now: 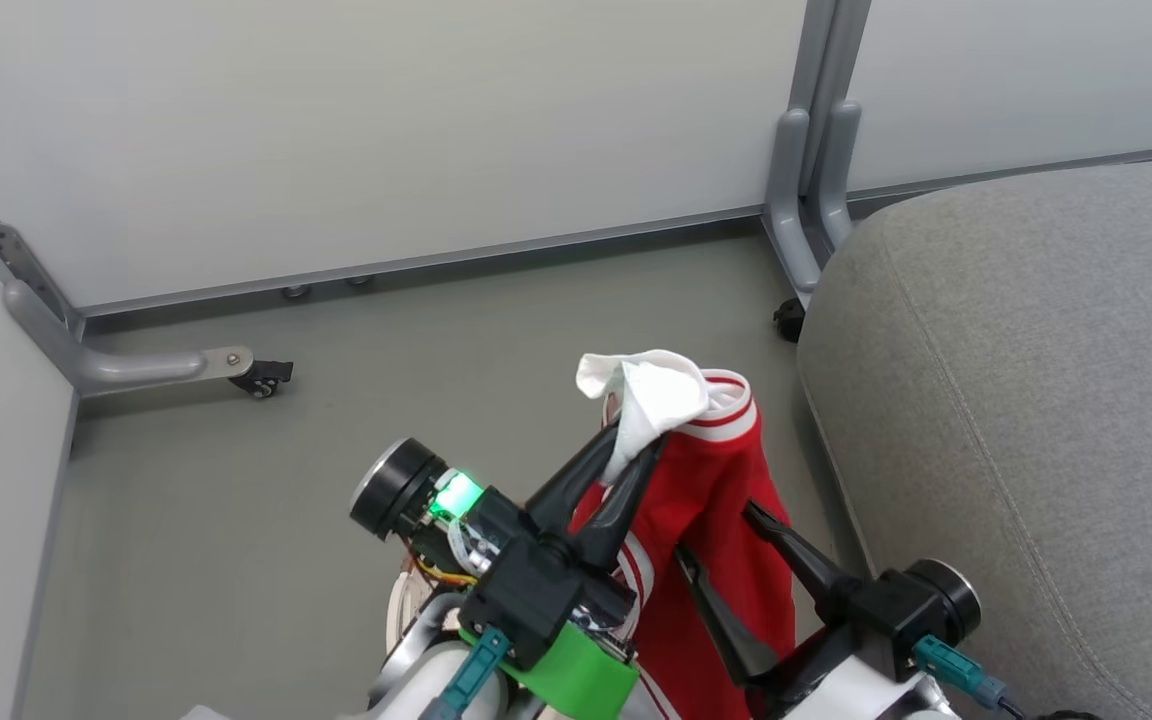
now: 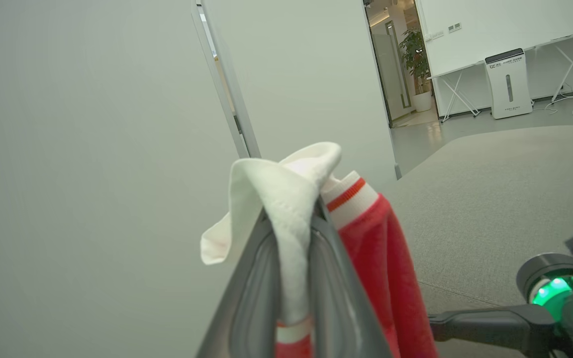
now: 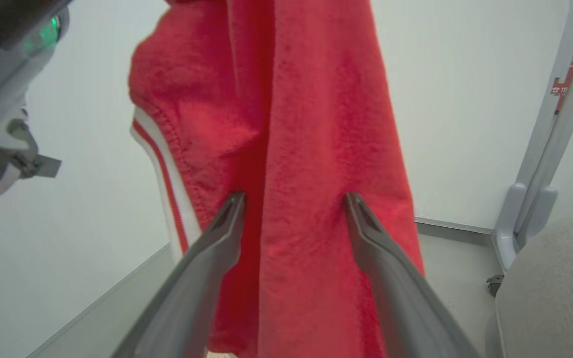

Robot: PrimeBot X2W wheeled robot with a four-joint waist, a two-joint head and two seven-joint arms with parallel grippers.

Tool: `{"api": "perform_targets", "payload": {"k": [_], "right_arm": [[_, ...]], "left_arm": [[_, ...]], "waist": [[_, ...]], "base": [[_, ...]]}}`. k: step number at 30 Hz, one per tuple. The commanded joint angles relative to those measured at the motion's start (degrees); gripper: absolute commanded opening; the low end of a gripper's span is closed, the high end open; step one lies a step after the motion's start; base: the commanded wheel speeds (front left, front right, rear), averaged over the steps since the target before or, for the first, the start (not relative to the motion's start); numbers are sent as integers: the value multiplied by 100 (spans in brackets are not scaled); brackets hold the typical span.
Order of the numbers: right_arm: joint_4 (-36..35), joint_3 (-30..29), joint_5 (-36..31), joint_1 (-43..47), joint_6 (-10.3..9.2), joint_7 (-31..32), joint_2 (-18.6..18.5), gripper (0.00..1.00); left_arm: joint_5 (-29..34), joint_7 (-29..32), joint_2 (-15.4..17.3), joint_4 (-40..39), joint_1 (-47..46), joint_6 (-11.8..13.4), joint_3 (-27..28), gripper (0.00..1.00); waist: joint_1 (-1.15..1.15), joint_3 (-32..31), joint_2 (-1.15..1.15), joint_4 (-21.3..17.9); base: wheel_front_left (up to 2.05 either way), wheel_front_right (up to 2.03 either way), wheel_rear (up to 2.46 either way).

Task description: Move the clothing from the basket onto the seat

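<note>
The clothing (image 1: 706, 490) is a red garment with white bands and white lining. It hangs in the air just left of the seat (image 1: 1036, 420), a big grey cushion. My left gripper (image 1: 636, 440) is shut on the white lining at the garment's top; in the left wrist view the clothing (image 2: 286, 199) folds over the left gripper (image 2: 294, 214). My right gripper (image 1: 714, 532) is open lower down, its fingers straddling the red cloth without pinching it. The right wrist view shows the clothing (image 3: 296, 124) between the spread fingertips of the right gripper (image 3: 294, 196). A pale curved sliver (image 1: 394, 608) under my left wrist may be the basket.
Pale partition panels (image 1: 386, 140) close off the back and left. Their grey metal feet (image 1: 151, 365) and small casters (image 1: 266, 378) stand on the grey floor (image 1: 236, 520). Another post foot (image 1: 801, 230) stands by the seat's far corner. A white appliance (image 2: 508, 82) stands far off in the room beyond.
</note>
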Motion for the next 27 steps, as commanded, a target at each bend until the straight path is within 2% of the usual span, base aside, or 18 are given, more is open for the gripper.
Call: {"api": "perform_targets", "payload": {"k": [1, 13, 18, 19, 20, 21, 27], "right_arm": [[-12, 44, 40, -86, -4, -2, -26, 100], [739, -241, -190, -241, -4, -2, 61, 100], [1194, -140, -157, -473, -4, -2, 124, 100], [1260, -78, -139, -518, -4, -2, 125, 81], [1320, 14, -142, -569, -4, -2, 104, 13], [1353, 50, -125, -607, -4, -2, 92, 0], [1392, 184, 6, -659, -4, -2, 45, 0]], "left_arm": [[12, -4, -26, -38, -92, -33, -28, 0], [42, -4, -108, -364, -263, -184, -247, 0], [-16, -4, -106, -432, -304, -218, -252, 0], [-16, -3, -103, -423, -305, -220, -259, 0], [-26, -3, -100, -399, -307, -231, -265, 0], [-36, -3, -98, -381, -308, -241, -266, 0], [-79, -3, -72, -210, -304, -210, -217, 0]], "waist": [[1, 19, 0, 43], [1, 32, 0, 150], [1, 74, 0, 156], [1, 80, 0, 161], [1, 89, 0, 168], [1, 95, 0, 174], [1, 156, 0, 217]], "base": [[0, 0, 0], [0, 0, 0], [0, 0, 0], [0, 0, 0], [0, 0, 0], [0, 0, 0], [0, 0, 0]]}}
